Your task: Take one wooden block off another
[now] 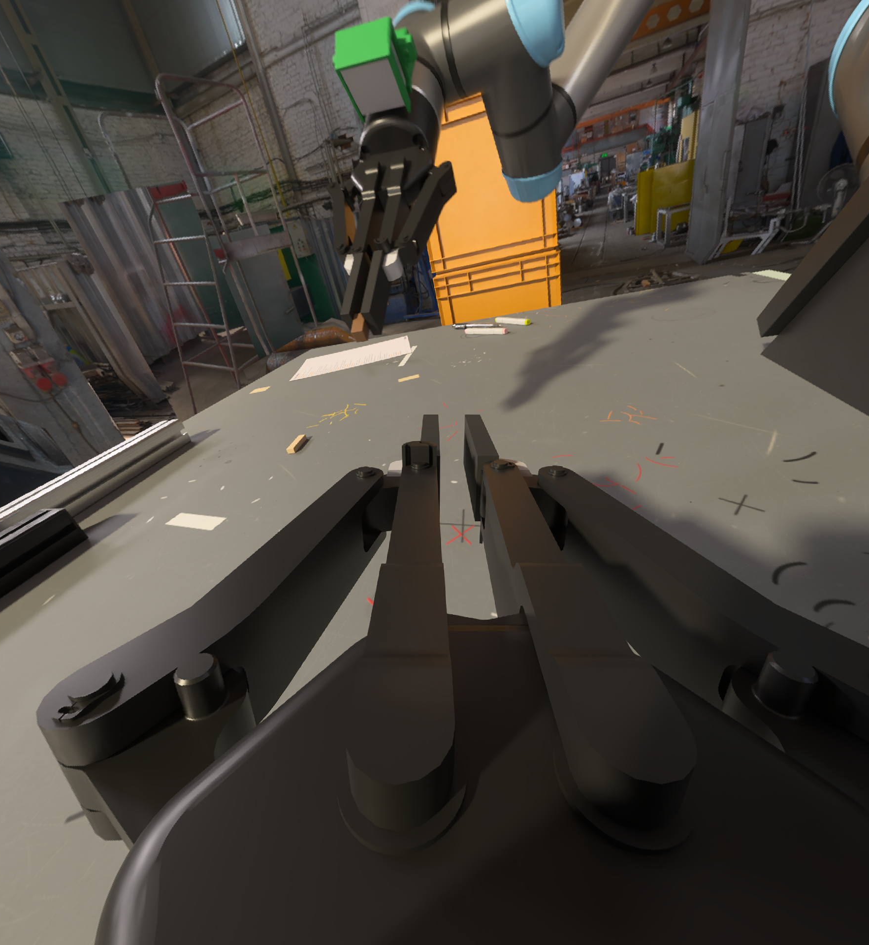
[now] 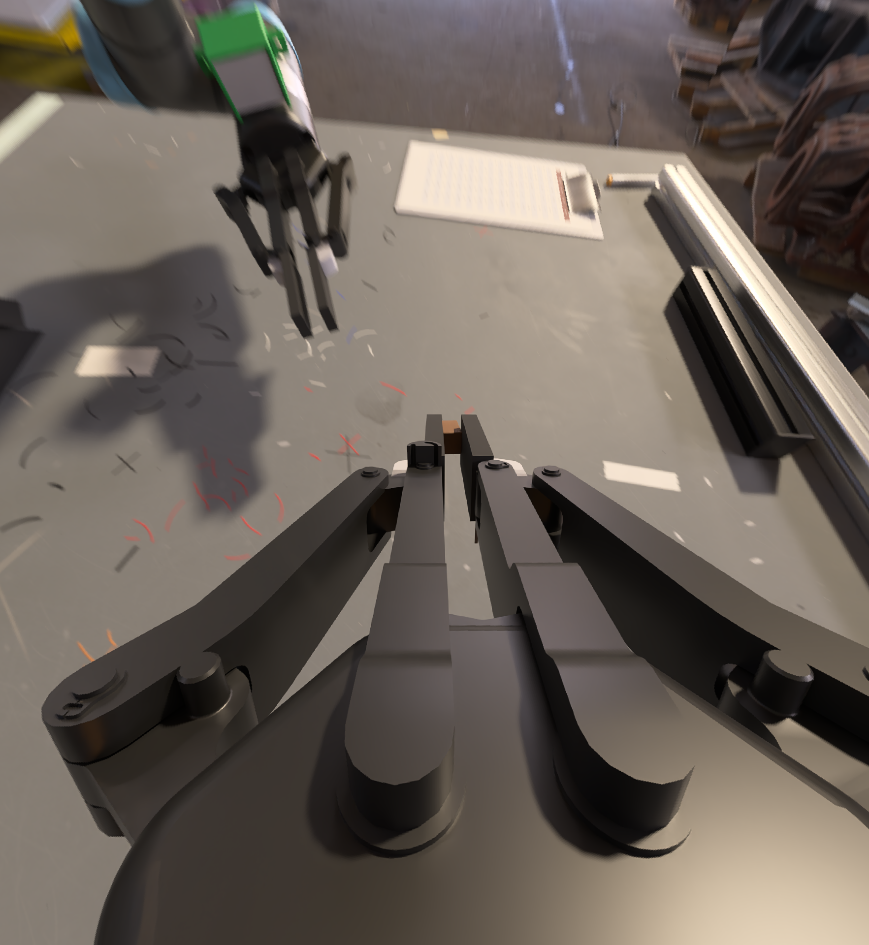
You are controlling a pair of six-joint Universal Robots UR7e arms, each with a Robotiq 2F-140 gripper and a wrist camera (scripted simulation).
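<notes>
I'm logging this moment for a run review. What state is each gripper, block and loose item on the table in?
Right gripper: shut on the brown block, held above the table.
Left gripper: fingers close together, nothing between them, above the table.
Light wooden block: lying alone on the table.
Clipboard: flat on the table.
Markers: lying near the far edge.

A scuffed grey table (image 1: 550, 409) carries a clipboard (image 2: 498, 197), markers (image 1: 511, 321), and a light wooden block (image 1: 296, 444).

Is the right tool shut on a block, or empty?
Shut on a block: the right tool pinches a small brown wooden block between its fingertips, above the table.
</notes>
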